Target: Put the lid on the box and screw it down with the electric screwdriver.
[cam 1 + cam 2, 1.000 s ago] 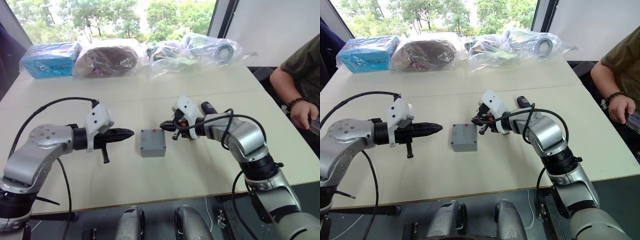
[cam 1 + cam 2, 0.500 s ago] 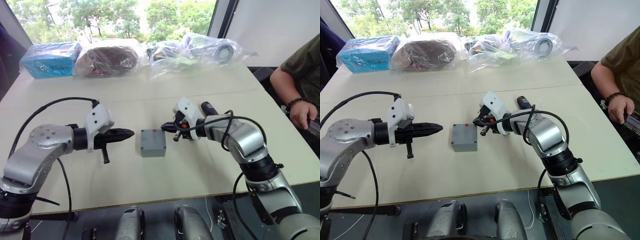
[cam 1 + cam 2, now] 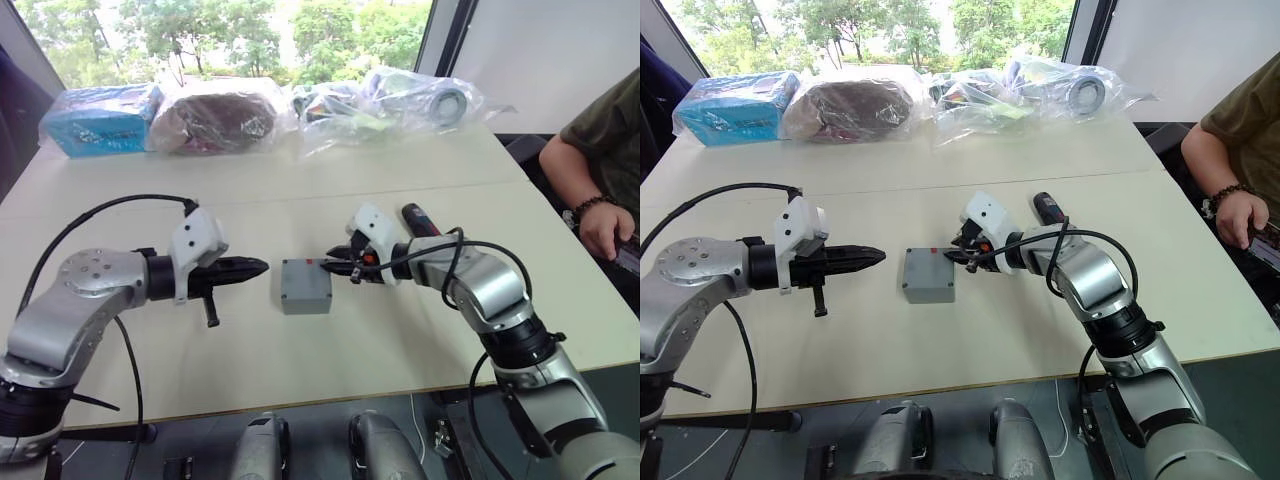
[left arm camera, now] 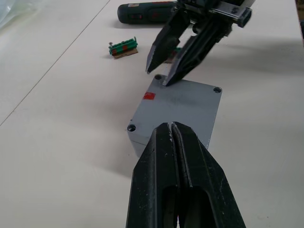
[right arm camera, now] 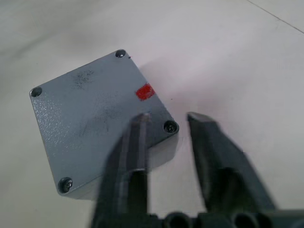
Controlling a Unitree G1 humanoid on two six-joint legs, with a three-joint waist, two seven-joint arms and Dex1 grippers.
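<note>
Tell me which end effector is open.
The right end effector, its fingers spread over the grey box's corner; the left end effector is shut.

- we find the lid (image 5: 97,114) seated flat on the box (image 4: 206,130), closing it; grey, square, rounded corners, a screw head in each visible corner, a small red mark near one edge.
- the box stands upright on the table, mid-way across it.
- the electric screwdriver (image 4: 142,12) lies flat on the table, black, well apart from the box.
</note>
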